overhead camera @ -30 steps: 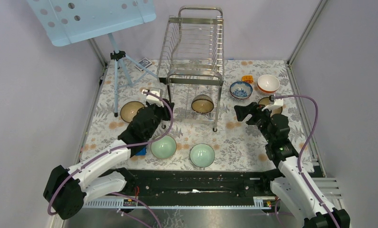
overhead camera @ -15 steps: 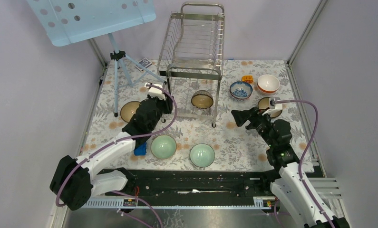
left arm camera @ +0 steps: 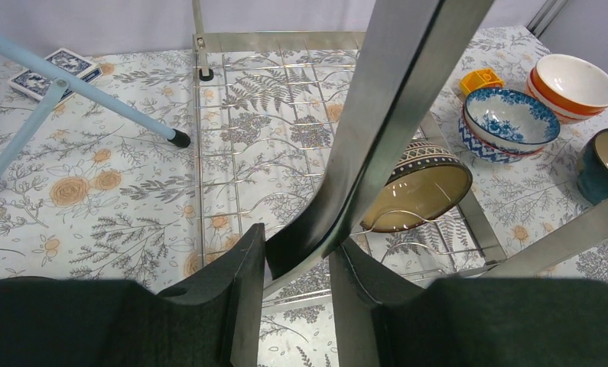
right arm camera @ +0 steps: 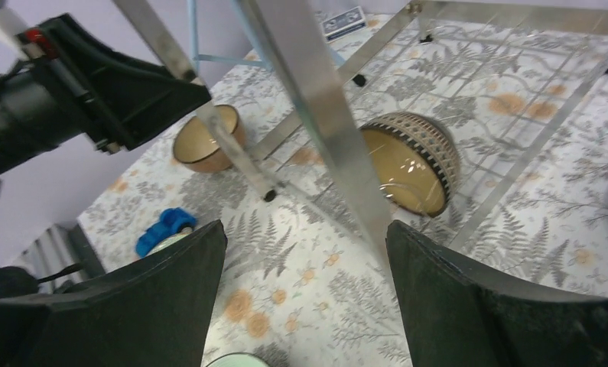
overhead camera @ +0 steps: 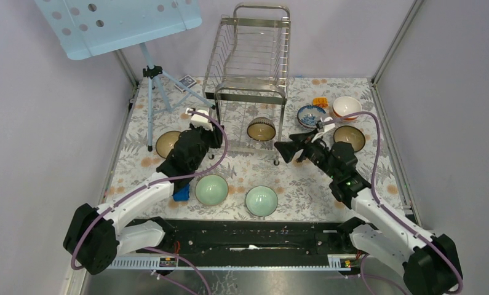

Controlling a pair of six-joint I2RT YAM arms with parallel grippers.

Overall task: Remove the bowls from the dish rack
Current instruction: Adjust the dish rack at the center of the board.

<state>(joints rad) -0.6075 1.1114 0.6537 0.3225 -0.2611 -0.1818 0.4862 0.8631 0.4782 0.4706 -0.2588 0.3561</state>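
The left end effector [left arm camera: 297, 256] squeezes a shiny bar of the dish rack [overhead camera: 252, 61]. The right end effector [right arm camera: 304, 229] is wide open, holding nothing. One brown bowl [left arm camera: 419, 187] leans on the rack's bottom shelf.

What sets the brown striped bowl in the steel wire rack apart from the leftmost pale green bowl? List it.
Colour: the brown striped ceramic bowl is tan inside, dark-patterned outside; the pale green round bowl is plain. Pose: the brown one is tipped on its edge; the green one sits upright. Place: brown in the steel wire dish rack, lower tier; green on the floral table cover. Both are small and round.
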